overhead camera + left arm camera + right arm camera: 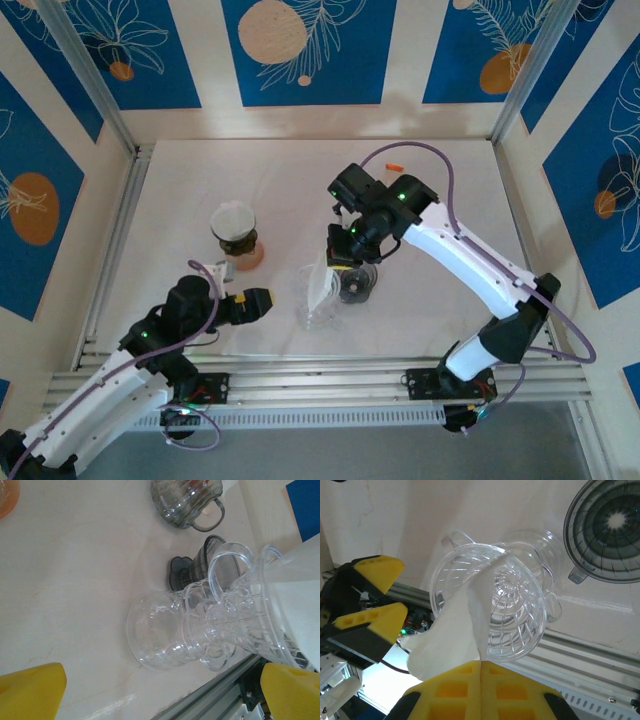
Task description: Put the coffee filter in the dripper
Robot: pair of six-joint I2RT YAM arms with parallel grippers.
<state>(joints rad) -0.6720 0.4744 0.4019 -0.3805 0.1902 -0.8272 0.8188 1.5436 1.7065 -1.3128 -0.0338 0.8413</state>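
From my right wrist camera, my right gripper (481, 666) at bottom centre is pinched shut on the white paper coffee filter (451, 630). Its upper edge reaches into the clear ribbed glass dripper (515, 605) at mid-frame. The top view adds my left gripper (262, 302), jaws spread wide, just left of that dripper and apart from it.

From above, you have the clear dripper (320, 308) near the front middle of the table (450, 180), with the coffee filter (317, 280) reaching across its mouth. The darker dripper (356, 285) sits just right of it. Behind and left stands a cup (246, 256) carrying stacked filters (233, 218). The left gripper (262, 303) waits left of the clear dripper, and the right gripper (480, 672) pinches the filter above it.
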